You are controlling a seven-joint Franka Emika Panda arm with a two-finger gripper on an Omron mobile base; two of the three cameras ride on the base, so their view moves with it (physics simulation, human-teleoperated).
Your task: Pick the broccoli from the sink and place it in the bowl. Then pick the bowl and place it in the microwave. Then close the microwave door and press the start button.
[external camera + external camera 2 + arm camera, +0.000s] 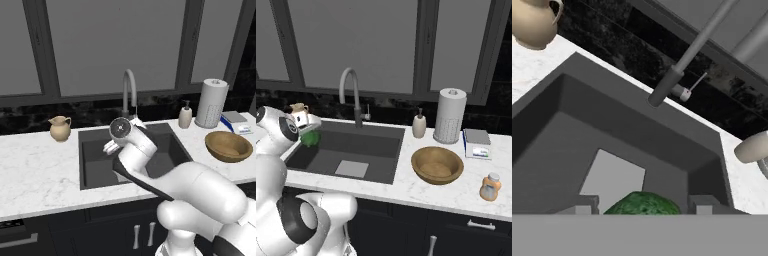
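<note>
The dark-green broccoli [643, 203] sits between my two fingertips, and my gripper [643, 207] is shut on it over the dark-grey sink [557, 150], above the pale drain plate [612, 175]. In the right base view the broccoli [310, 138] hangs under my hand at the left end of the sink [371, 145], above its floor. The tan wooden bowl [437, 165] stands empty on the counter to the right of the basin, and shows as the bowl [228, 146] in the left base view. The microwave and its door are out of view.
The curved faucet [350, 87] rises behind the basin. A beige jug [60, 128] stands on the counter to the left. To the right are a soap bottle [419, 125], a paper towel roll [449, 116], a small box [476, 143] and an orange bottle [490, 186].
</note>
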